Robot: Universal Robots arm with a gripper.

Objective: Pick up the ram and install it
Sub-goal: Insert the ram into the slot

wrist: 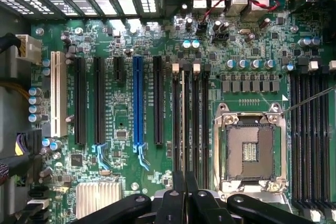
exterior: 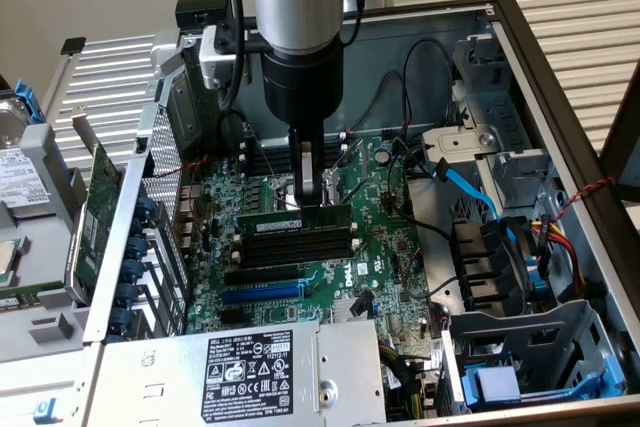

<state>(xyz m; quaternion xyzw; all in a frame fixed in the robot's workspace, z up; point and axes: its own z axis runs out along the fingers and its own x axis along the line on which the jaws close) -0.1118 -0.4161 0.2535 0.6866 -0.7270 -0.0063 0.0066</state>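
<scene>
One ram (exterior: 265,220) is clamped in the gripper (exterior: 308,202), its jaws closed, straight beneath the wrist, right over the black memory slots (exterior: 300,245).

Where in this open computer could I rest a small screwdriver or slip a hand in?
Free: the flat power supply top at the exterior view's bottom, and the white slatted surface beyond the case wall. Crowded: the memory slots under the end effector holding the ram, and the cabled drive cage.
</scene>
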